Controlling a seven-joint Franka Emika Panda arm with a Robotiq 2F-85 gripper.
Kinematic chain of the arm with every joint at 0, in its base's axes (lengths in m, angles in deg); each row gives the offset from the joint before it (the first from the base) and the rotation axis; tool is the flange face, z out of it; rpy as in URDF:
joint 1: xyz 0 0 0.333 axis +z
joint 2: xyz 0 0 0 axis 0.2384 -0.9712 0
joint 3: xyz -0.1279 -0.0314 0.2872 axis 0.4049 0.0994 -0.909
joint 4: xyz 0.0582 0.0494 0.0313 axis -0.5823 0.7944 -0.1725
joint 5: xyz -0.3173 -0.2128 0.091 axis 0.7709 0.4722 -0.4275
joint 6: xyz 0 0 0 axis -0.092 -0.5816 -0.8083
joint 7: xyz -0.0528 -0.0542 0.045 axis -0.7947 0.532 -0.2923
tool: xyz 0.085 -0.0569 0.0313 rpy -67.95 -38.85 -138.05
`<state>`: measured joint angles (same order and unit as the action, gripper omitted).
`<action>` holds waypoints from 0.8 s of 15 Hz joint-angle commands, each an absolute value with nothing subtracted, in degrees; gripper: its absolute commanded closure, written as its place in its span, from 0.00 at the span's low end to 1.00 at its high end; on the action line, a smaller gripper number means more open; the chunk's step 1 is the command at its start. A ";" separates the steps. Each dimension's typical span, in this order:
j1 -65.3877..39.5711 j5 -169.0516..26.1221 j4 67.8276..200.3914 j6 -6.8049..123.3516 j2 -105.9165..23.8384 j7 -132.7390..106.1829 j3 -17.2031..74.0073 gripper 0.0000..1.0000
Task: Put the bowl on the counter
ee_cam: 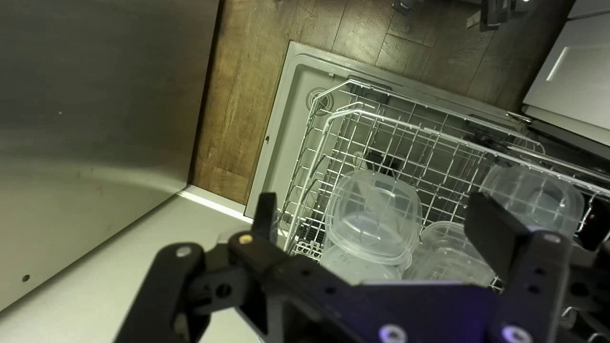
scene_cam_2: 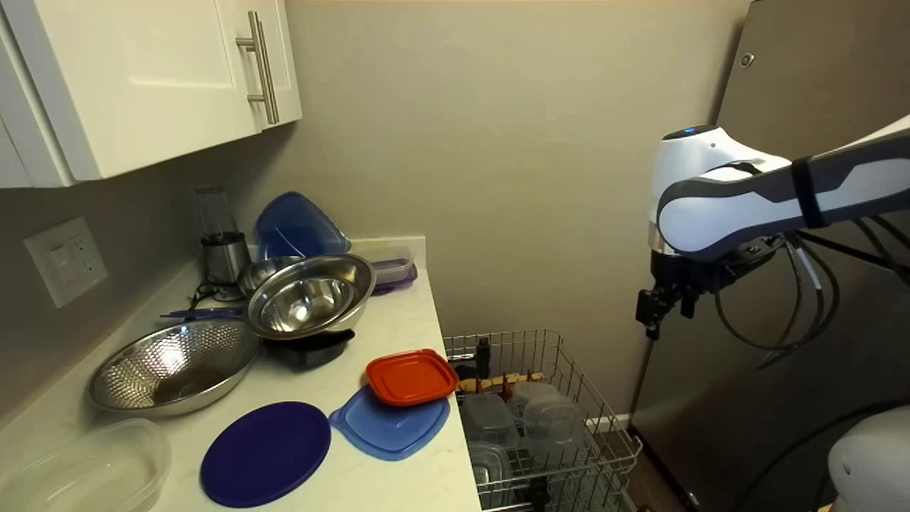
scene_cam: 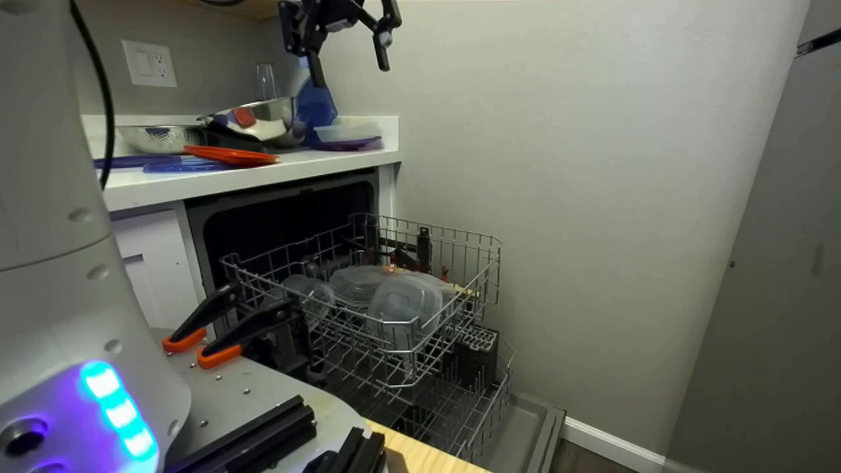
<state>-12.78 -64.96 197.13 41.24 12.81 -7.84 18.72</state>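
Over there the black two-fingered gripper (scene_cam: 351,73) hangs higher than the grey wire dish rack (ee_cam: 423,128), its fingers spread apart, released. In that rack a clear, colourless, rounded bowl (ee_cam: 374,214) sits among see-through containers (ee_cam: 448,257), lower than the flat white, thick-edged countertop (scene_cam_2: 394,320).

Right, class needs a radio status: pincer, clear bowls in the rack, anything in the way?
Pincer open, empty. Clear bowls in wire rack, ungrasped. Counter partly occupied; red lid by its front edge might hinder placing.
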 commanded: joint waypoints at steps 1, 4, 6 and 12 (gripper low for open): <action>-12.12 -64.57 197.02 41.05 12.77 -8.19 19.33 0.00; -12.17 -64.13 195.54 40.96 11.84 -8.28 18.93 0.00; -11.56 -62.79 190.67 40.56 9.20 -7.62 17.55 0.00; -9.63 -59.30 179.52 42.42 1.94 -6.72 15.74 0.00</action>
